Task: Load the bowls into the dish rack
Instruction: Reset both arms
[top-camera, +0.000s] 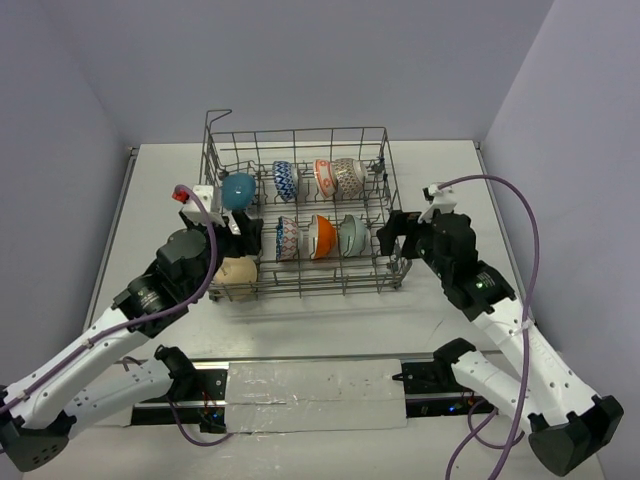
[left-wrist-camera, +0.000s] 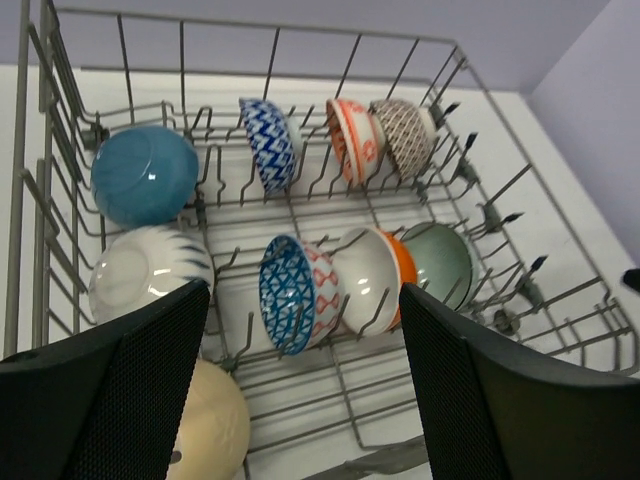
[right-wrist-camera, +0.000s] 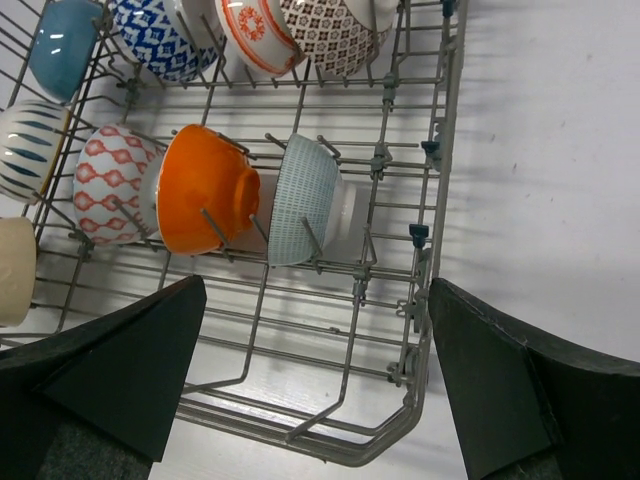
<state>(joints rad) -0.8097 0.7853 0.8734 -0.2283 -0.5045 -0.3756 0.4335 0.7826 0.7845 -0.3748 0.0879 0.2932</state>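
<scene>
Dish rack (top-camera: 320, 288), standing at the middle of the bench (top-camera: 330, 325) and filled with bowls (top-camera: 322, 235), could be dragged if one of its wires were snagged. The cream bowl (top-camera: 236, 275) at its near left corner seems loosely seated and could be knocked by the left end effector (top-camera: 243, 232), spread wide and empty above it. The right end effector (top-camera: 400, 232), likewise wide open and empty, is held at the rack's right edge.

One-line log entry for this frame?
left tool: open, empty, over rack | right tool: open, empty, at rack's right edge | bowls: nine in rack
</scene>
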